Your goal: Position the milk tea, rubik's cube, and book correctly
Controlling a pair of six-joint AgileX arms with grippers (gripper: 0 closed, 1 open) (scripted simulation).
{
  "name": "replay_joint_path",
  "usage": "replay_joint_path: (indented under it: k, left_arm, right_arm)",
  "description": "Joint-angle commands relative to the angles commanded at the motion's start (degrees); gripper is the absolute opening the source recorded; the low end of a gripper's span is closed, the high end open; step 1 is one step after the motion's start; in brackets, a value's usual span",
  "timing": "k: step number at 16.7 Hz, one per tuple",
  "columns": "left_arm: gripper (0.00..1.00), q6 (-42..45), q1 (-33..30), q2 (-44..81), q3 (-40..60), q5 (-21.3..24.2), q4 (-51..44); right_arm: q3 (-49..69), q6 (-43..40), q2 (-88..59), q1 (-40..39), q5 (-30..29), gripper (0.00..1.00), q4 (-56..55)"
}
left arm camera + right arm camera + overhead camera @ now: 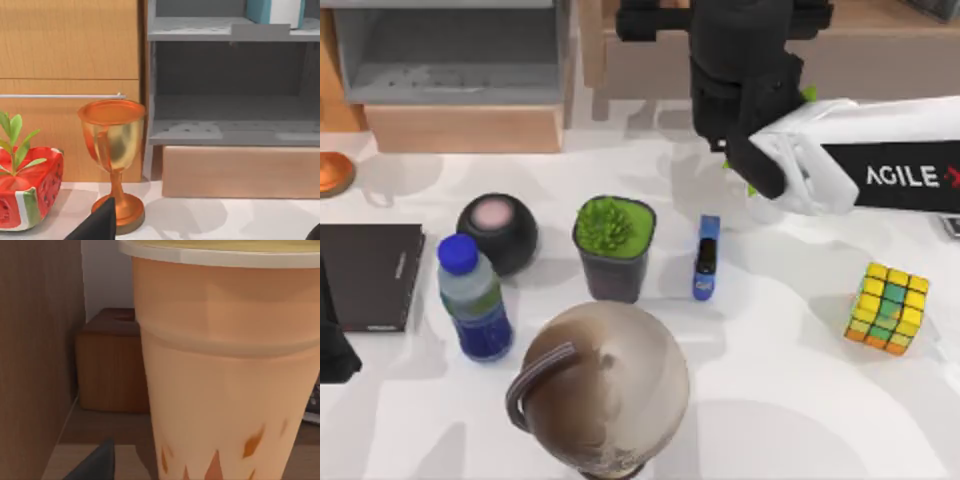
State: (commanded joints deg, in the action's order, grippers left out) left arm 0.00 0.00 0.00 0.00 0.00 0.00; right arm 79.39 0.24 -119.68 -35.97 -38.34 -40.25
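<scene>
The milk tea (pixel 225 365) looms before the right gripper (pixel 740 100), bottom cut off; finger state unclear.

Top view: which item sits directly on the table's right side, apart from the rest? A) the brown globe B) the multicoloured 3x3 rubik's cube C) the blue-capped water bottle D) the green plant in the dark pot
B: the multicoloured 3x3 rubik's cube sits alone on the white table at the right, while the bottle, the potted plant and the globe cluster left of centre.
</scene>
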Motion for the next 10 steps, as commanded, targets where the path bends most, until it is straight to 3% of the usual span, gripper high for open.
replay_joint_path:
  k: [6,10]
  left_arm:
    - [1.0,0.0,0.0,0.0,0.0,0.0,0.0]
    - [1.0,0.0,0.0,0.0,0.0,0.0,0.0]
  right_arm:
    - [10.75,-0.01,-0.96,2.59,2.7,1.0,10.42]
    - [19.19,-0.07,-9.77,4.8,4.37,1.0,10.12]
